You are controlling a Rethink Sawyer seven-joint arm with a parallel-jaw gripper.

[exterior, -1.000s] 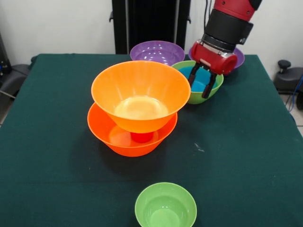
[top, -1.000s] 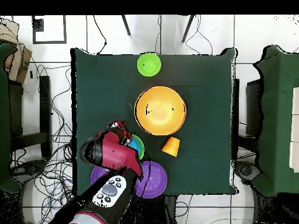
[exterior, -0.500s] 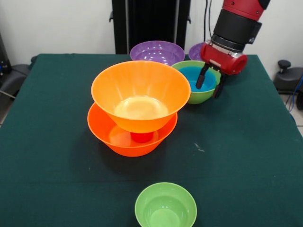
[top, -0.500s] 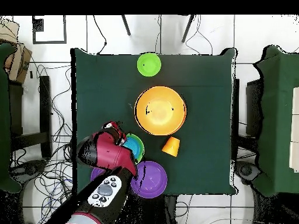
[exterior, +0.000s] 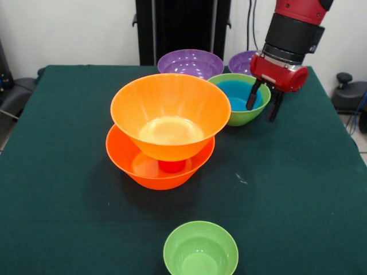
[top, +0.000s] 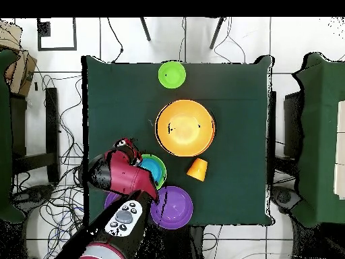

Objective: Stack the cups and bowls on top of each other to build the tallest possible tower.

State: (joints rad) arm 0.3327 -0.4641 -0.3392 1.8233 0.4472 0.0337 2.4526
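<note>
Where the green table point(exterior: 321, 189) spreads widest, the tower point(exterior: 166, 132) stands at centre: one large orange bowl point(exterior: 170, 114) propped on a red cup point(exterior: 172, 166) inside another point(exterior: 143, 166). At twelve o'clock sits a purple bowl point(exterior: 191, 62); at one o'clock a green bowl point(exterior: 246, 116) holds a blue one point(exterior: 235, 91). The gripper point(exterior: 263, 105) straddles that green rim at its three o'clock side, jaws parted and empty. A small green bowl point(exterior: 200, 250) lies at six o'clock.

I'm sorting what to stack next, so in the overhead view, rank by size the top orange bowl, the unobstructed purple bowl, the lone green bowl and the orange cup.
1. Top orange bowl
2. Purple bowl
3. Lone green bowl
4. Orange cup
</note>
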